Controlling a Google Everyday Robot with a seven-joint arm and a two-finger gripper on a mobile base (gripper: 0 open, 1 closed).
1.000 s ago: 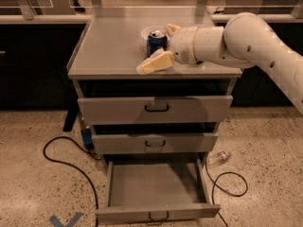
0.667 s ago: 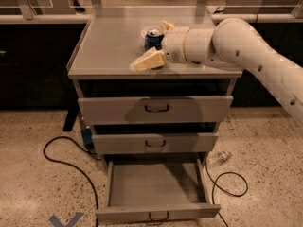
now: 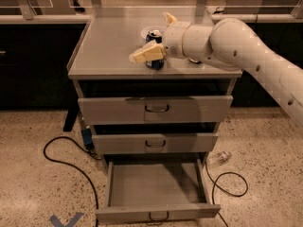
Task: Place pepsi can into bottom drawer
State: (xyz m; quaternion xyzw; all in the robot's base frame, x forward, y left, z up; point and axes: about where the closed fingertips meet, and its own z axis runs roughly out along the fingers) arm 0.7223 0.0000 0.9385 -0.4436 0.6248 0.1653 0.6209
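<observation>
- The can (image 3: 155,34) stands upright on the cabinet top (image 3: 106,46), near its front edge and midway between left and right.
- The gripper (image 3: 150,36) straddles it from the right. One finger (image 3: 147,54) crosses the can's front and the other (image 3: 168,17) shows behind it. The jaws look spread, with no squeeze on the can yet.
- Judged by its kind, the can is light thin metal: stiff around the rims, easily dented at mid-wall, smooth and somewhat slippery.
- The best hold is likely across the round body at about mid-height, firm enough to stop sliding but not enough to crush.
- Kept upright, it should carry steadily; whether it is full or empty cannot be told.
- The drawer (image 3: 156,186) is pulled out at the cabinet's foot, well below the can.
</observation>
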